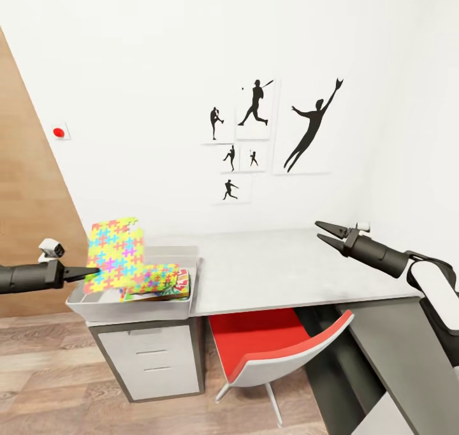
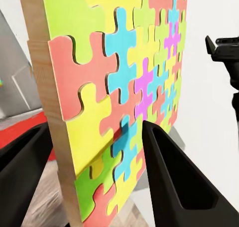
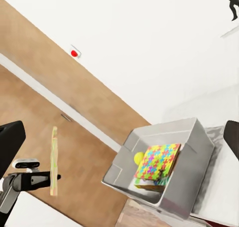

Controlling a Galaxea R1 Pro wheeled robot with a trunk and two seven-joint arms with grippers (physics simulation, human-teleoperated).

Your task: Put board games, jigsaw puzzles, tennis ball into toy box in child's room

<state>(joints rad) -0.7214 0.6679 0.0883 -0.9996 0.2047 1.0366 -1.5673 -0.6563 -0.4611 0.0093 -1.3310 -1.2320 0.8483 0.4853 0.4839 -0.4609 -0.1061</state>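
I count two jigsaw puzzles. One jigsaw puzzle [image 1: 115, 254] stands upright in my left pincer [image 1: 89, 271], whose fingers [image 2: 172, 179] are closed on either side of its lower edge, over the left rim of the toy box [image 1: 137, 310]. From my right wrist this slab shows edge-on as a thin strip [image 3: 54, 159], apart from the box. The second jigsaw puzzle [image 1: 155, 277] lies flat inside the toy box, on top of a board game [image 1: 180, 287] of which I see only a red and green edge; whether more than one game is stacked there I cannot tell. One tennis ball [image 3: 138, 158] sits in the box too, just beside the flat puzzle. The box stands at the left end of the table [image 1: 287, 266], above the white drawers [image 1: 153, 358]. My right pincer [image 1: 326, 233] hangs over the right part of the table, its fingers spread apart and holding nothing. One red chair [image 1: 268, 342] is tucked under the table. On the white wall I count six black sports-player pictures [image 1: 309, 125] and one red button [image 1: 58, 131].
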